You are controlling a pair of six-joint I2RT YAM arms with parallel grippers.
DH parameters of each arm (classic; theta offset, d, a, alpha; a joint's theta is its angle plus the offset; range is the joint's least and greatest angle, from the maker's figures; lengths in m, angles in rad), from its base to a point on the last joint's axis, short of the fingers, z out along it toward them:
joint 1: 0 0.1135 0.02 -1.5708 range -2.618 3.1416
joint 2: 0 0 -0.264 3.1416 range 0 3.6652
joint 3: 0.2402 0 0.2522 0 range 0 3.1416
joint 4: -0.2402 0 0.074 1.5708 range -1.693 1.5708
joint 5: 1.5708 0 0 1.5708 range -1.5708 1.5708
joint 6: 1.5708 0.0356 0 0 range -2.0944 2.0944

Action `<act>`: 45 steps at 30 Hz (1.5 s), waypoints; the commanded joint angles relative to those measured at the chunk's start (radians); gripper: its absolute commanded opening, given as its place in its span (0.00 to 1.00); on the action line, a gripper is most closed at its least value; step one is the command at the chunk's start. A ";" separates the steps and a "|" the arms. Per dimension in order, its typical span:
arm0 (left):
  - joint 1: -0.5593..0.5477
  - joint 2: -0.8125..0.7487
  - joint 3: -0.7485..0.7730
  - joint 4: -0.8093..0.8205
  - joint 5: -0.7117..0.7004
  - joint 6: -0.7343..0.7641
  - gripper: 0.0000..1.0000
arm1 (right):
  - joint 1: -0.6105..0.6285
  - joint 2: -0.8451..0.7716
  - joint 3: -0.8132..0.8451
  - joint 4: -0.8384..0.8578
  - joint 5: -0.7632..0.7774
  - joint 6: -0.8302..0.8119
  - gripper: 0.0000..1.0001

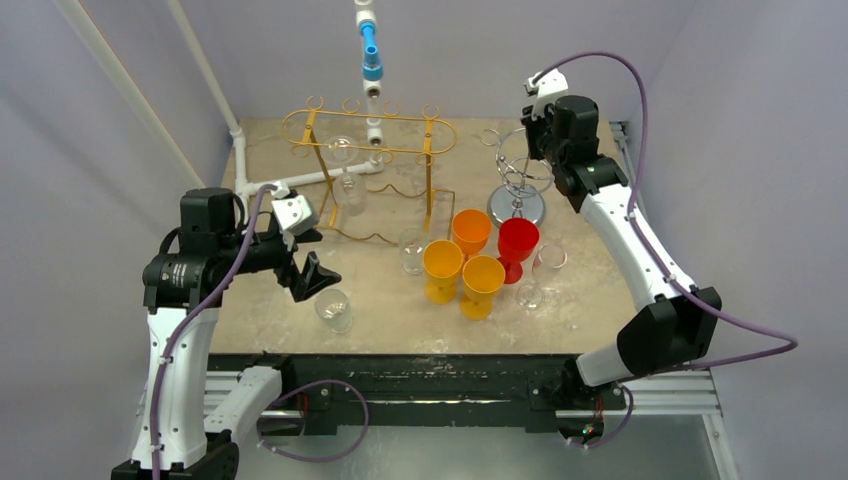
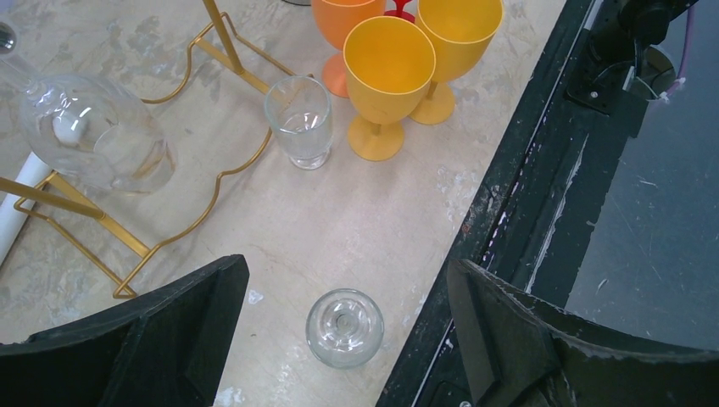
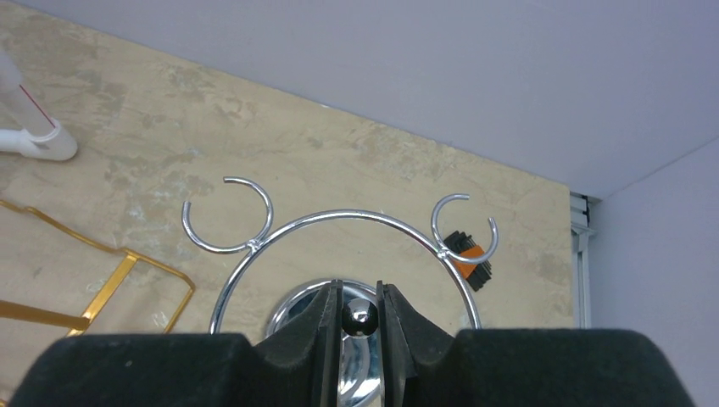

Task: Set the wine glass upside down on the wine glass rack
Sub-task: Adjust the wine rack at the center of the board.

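A clear wine glass (image 1: 334, 310) stands on the table near the front edge. In the left wrist view it (image 2: 344, 327) is seen from above, on the table between the two fingers. My left gripper (image 1: 310, 277) is open and hovers well above the glass, not touching it. The chrome wine glass rack (image 1: 517, 190) stands at the back right. My right gripper (image 1: 524, 158) is shut on the ball knob (image 3: 359, 319) at the top of the rack, with its ring hooks (image 3: 229, 222) showing beyond the fingers.
A gold wire rack (image 1: 370, 150) with a clear glass hanging in it stands at the back left. Orange, yellow (image 1: 442, 268) and red (image 1: 517, 245) goblets and more clear glasses (image 1: 412, 250) cluster mid-table. The black table edge (image 2: 509, 212) runs right of the glass. A hex-key set (image 3: 469, 257) lies behind the chrome rack.
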 commanded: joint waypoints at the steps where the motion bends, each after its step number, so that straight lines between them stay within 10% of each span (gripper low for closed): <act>1: -0.001 0.000 0.032 0.028 0.022 0.030 0.95 | -0.009 -0.089 0.025 0.231 -0.053 -0.079 0.00; 36: -0.001 -0.005 0.079 -0.001 0.010 0.044 0.96 | -0.045 -0.072 -0.146 0.518 0.164 -0.147 0.00; 40: -0.001 -0.009 0.073 -0.023 -0.009 0.060 0.98 | -0.046 -0.078 -0.104 0.456 0.208 -0.082 0.47; 45: -0.001 -0.013 0.033 -0.047 -0.068 0.084 0.98 | -0.045 -0.088 0.000 0.298 0.163 0.009 0.81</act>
